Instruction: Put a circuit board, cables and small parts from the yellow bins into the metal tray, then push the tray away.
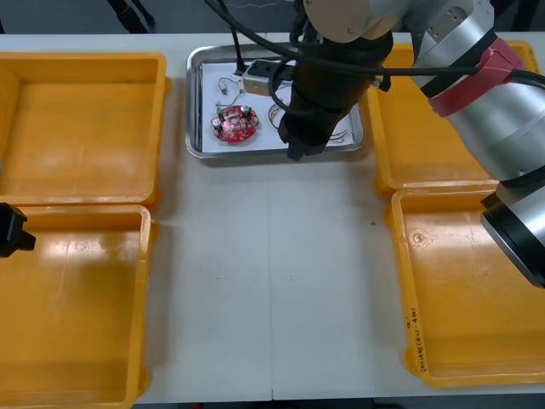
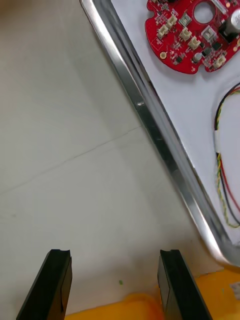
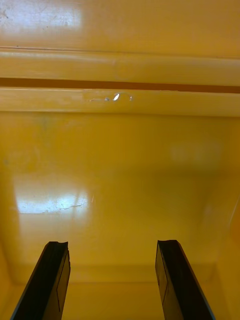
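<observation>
Metal tray (image 1: 193, 111), white inside, sits at the far middle of the bench (image 1: 272, 273) in the view from above, with two yellow bins (image 1: 81, 128) on each side of it. A round red circuit board (image 1: 234, 123) lies in the tray's left half. A red and yellow cable (image 1: 342, 135) lies towards its right, partly hidden under the right arm, which stretches across the tray. The right gripper (image 1: 298, 152) hangs at the tray's near rim. The left gripper (image 1: 12, 230) sits at the far left edge, over the nearer left bin.

From the right wrist, the right gripper (image 2: 115, 255) has its two black fingers spread wide, holding nothing, with bare bench under them. Beyond the fingers the tray's shiny rim (image 2: 160, 135) runs slantwise, and the circuit board (image 2: 192, 35) and the cable (image 2: 222, 170) lie inside it on the white floor.

From the left wrist, the left gripper (image 3: 112, 245) is likewise spread wide and empty, over the bare floor of a bin (image 3: 120, 170).
</observation>
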